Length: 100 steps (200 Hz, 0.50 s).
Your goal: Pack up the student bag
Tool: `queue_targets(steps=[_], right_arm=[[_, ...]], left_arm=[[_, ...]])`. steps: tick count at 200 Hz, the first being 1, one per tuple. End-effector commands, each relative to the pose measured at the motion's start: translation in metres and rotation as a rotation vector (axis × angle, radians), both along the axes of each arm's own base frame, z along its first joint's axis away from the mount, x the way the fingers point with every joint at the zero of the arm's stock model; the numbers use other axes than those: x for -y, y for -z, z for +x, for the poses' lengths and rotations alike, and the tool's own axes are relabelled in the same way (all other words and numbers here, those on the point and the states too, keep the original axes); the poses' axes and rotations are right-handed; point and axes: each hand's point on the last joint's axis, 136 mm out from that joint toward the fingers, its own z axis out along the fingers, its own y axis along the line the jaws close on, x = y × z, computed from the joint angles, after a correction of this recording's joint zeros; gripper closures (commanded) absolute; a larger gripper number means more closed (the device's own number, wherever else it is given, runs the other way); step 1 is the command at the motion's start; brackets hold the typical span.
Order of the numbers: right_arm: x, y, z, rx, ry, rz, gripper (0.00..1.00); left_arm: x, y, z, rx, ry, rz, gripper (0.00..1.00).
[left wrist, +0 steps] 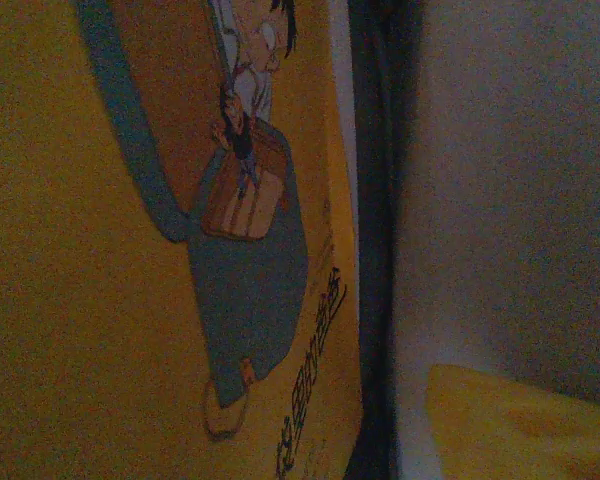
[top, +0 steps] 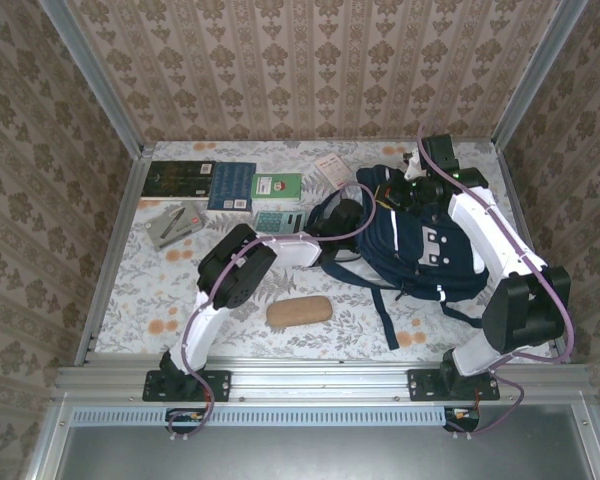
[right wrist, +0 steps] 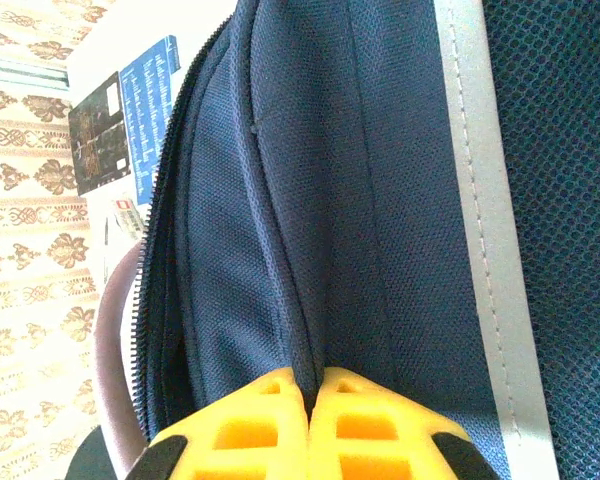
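Note:
The student bag (top: pixel 430 245) lies navy-blue on the table's right half, its mouth facing left. My left gripper (top: pixel 342 216) reaches into that mouth. In the left wrist view, inside the dark bag, a yellow cartoon-covered book (left wrist: pixel 130 300) stands to the left. One yellow fingertip (left wrist: pixel 515 425) shows at lower right, apart from the book by a gap; the other finger is hidden. My right gripper (right wrist: pixel 315 385) is shut on a fold of the bag's fabric (right wrist: pixel 310 250) beside the zipper, holding the top edge up at the back (top: pixel 408 185).
Along the back left lie a dark book (top: pixel 177 178), a blue book (top: pixel 231 186), a green booklet (top: pixel 277 186) and a small card (top: pixel 333 170). A calculator (top: pixel 277 221), a grey case (top: pixel 175 225) and a brown case (top: pixel 299 311) lie nearer. Bag straps (top: pixel 385 315) trail forward.

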Motion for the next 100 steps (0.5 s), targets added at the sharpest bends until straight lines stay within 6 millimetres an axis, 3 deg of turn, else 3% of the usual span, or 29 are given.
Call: queue_targets(steps=[1, 25, 49, 73, 100], right_arm=[[-0.025, -0.055, 0.007, 0.16, -0.09, 0.109, 1.0], [-0.023, -0.054, 0.007, 0.162, -0.086, 0.1, 1.0], [-0.023, -0.051, 0.008, 0.156, -0.079, 0.107, 1.0], [-0.022, -0.051, 0.008, 0.156, -0.076, 0.101, 1.0], [-0.021, -0.05, 0.007, 0.155, -0.077, 0.088, 1.0]], left_arm=[[-0.023, -0.013, -0.01, 0.061, 0.004, 0.115, 0.31], [-0.047, -0.012, -0.007, 0.064, -0.021, 0.178, 0.31], [-0.055, 0.001, -0.008, 0.037, -0.02, 0.206, 0.36], [-0.057, 0.008, -0.009, 0.014, -0.022, 0.203, 0.5], [-0.063, 0.006, -0.007, 0.023, -0.039, 0.178, 0.79]])
